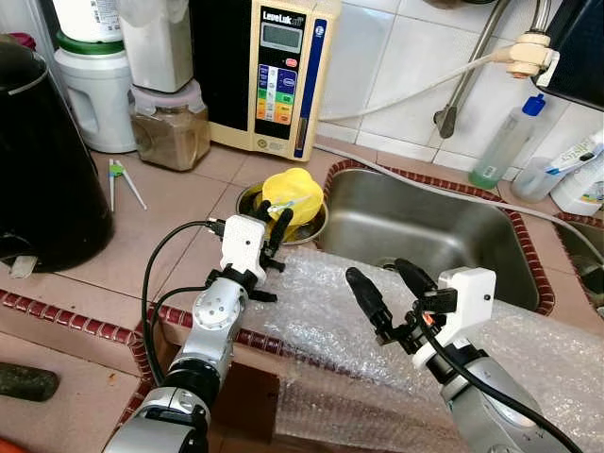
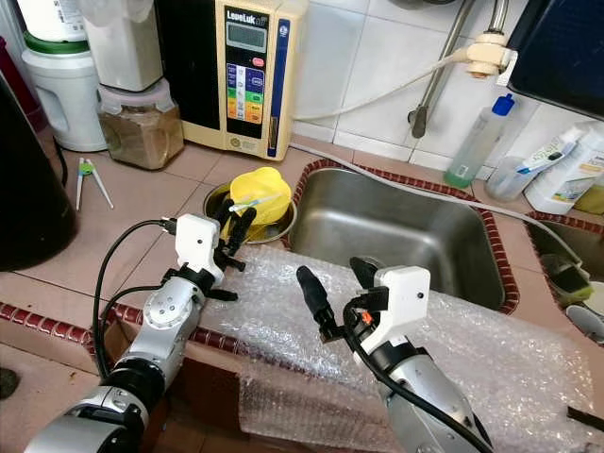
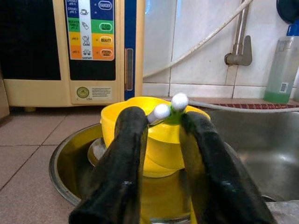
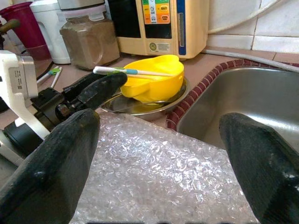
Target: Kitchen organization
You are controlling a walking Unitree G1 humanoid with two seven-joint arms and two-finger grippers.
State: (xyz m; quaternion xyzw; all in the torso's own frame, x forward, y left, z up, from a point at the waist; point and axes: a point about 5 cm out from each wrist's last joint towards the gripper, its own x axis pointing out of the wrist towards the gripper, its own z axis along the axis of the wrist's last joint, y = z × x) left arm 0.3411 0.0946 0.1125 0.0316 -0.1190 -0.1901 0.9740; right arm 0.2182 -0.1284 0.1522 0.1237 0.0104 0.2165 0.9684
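Nearest, at the bottom of the frame, a sheet of bubble wrap (image 1: 396, 330) lies draped over the front edge of the tiled worktop (image 1: 179, 203) and hangs down past its red border. Above that sheet, lower right of the frame, the right tool (image 1: 392, 288) hovers with its two black fingers spread wide and nothing between them. To its left, near the centre of the frame, the left tool (image 1: 276, 229) reaches up to the yellow bowl (image 1: 291, 193), its fingers a narrow gap apart and standing just short of the bowl's near side; whether they touch it I cannot tell. The yellow bowl sits tilted inside a shallow steel dish (image 1: 316, 225) on the worktop, just left of the steel sink (image 1: 425, 231), and a pair of white sticks with green on them (image 4: 128, 72) is held over the bowl between the left tool's fingertips. Behind the bowl, upper centre of the frame, a cream water unit (image 1: 278, 71) with coloured buttons stands against the white tiled wall. Left of it stands a jar of brown powder (image 1: 170, 127), then a white jug (image 1: 94, 99), and a large black pot (image 1: 42, 170) at the left edge. Green-tipped chopsticks (image 1: 121, 181) lie on the tiles nearby. At the upper right, bottles (image 1: 510, 142) stand beside the tap pipe (image 1: 467, 75).
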